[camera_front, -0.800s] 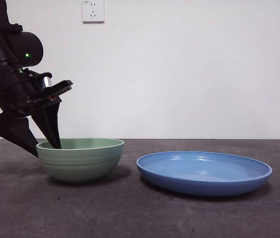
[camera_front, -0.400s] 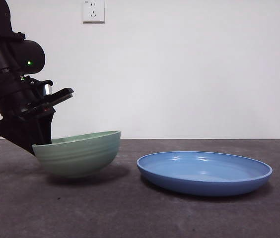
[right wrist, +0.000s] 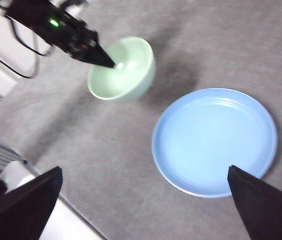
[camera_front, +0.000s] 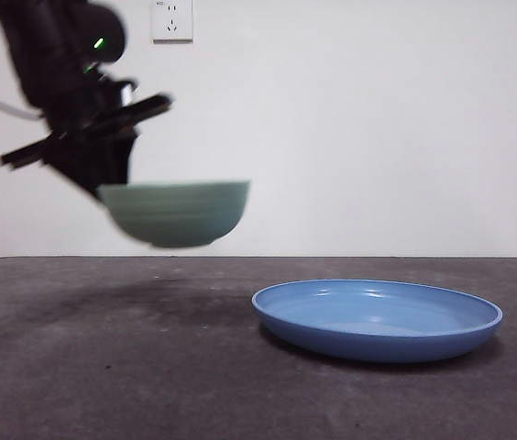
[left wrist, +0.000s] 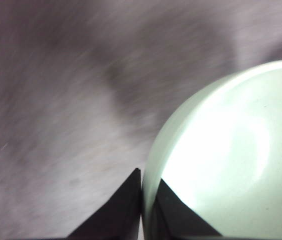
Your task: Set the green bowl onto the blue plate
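Green bowl [camera_front: 178, 213] up in the air, well clear of the table [camera_front: 103, 385], level, off to the left of the blue plate [camera_front: 378, 319]. Left claw [left wrist: 142, 200] pinching the bowl's rim, one jaw inside, one outside: a wall grip, probably because the bowl is too wide to span. Plate flat on the table, bare, waiting. Right claw [right wrist: 141, 210] spread wide, high above the scene, idle. Next, by judgement: carry rightward, lower onto the plate's centre.

Lab bench: bare wall [camera_front: 378, 128], dark tabletop [camera_front: 148, 385]
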{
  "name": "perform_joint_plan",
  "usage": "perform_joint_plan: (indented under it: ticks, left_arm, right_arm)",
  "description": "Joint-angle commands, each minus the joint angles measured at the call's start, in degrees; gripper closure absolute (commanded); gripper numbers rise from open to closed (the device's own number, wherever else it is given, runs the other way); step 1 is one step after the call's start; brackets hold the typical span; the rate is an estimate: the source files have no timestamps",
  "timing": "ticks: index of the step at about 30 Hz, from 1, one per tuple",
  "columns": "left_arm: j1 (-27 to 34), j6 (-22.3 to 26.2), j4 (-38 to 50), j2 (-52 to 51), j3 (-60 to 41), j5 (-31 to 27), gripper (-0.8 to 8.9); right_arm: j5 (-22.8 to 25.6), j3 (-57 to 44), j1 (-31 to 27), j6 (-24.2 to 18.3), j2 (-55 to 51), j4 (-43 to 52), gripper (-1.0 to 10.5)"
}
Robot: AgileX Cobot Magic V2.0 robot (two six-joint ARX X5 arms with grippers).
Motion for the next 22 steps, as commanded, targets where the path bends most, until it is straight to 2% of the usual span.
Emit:
perform_joint_plan:
  ticks: [1, 3, 8, 14, 22]
  left_arm:
    - [-3.26, 0.26, 0.02, 1.57, 3.89, -1.62, 8.04]
    - [-5.73, 0.09, -0.13, 2.54, 6.01, -2.16, 8.04]
    - [-11.58, -0.22, -2.58, 8.50, 13.25, -2.16, 8.04]
    - [-16.44, -0.26, -5.62, 17.22, 22.86, -2.14, 8.04]
    - [-19.47, -0.35, -9.33, 26.62, 31.82, -2.19, 8.04]
  right_arm:
    - [0.96, 1.22, 0.13, 0.33, -1.33, -0.33, 3.2]
    - [1.66, 1.22, 0.13, 0.37, -2.75, -0.66, 3.2]
    - [6.91, 1.22, 0.13, 0.33, -5.88, -2.43, 3.2]
    - [8.11, 1.22, 0.13, 0.39, -7.58, -2.62, 3.3]
    - [8.07, 1.22, 0.13, 0.39, -7.58, -4.35, 3.3]
